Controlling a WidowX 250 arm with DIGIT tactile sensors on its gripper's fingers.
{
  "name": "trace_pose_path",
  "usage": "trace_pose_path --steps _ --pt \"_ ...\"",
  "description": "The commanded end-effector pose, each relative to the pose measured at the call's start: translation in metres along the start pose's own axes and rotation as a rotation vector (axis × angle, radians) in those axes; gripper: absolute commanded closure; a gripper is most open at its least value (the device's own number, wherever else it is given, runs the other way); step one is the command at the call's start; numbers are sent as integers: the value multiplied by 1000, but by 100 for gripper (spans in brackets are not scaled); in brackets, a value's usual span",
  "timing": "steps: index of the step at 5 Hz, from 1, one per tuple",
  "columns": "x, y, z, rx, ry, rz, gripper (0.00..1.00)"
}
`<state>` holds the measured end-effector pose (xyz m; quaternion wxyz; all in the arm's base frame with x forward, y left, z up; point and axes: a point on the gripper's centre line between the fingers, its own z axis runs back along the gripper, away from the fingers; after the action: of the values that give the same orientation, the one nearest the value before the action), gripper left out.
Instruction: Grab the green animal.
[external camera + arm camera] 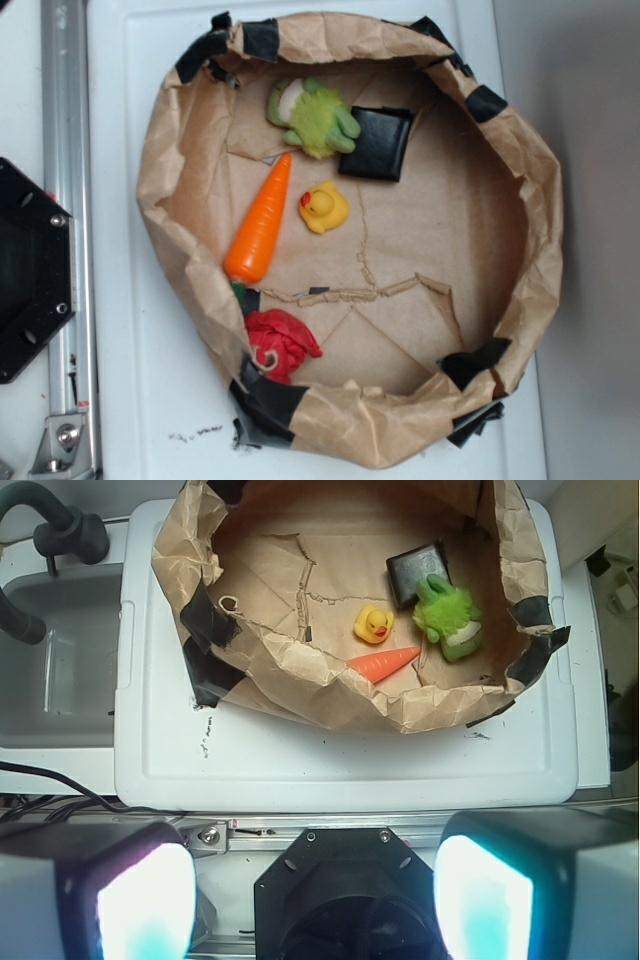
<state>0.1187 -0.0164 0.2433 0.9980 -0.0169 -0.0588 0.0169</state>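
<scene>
The green animal [313, 118], a fuzzy lime-green plush with a pale patch, lies at the back of a brown paper ring [160, 150] on a white surface. In the wrist view the green animal [449, 616] sits at the right inside the ring [300, 675], next to a black square. My gripper [315, 900] hangs high above the robot base, well short of the ring, with its pads [145, 900] far apart and nothing between them. The gripper does not show in the exterior view.
Inside the ring lie an orange carrot [262, 222], a yellow duck [324, 208], a black square pad [378, 143] and a red crumpled object [280, 343]. The black robot base [345, 900] and a metal rail [62, 200] lie beside the white lid [340, 755]. A sink [55, 660] is at left.
</scene>
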Motion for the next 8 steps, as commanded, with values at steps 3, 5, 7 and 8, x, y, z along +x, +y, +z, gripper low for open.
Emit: trace_pose_path --steps 3,5,7,8 --pt "70 29 -79 5 8 -163 0" --pt "110 68 -145 52 116 -158 0" --pt "115 65 -185 187 24 -439 0" --pt "107 88 -194 174 53 -491 0"
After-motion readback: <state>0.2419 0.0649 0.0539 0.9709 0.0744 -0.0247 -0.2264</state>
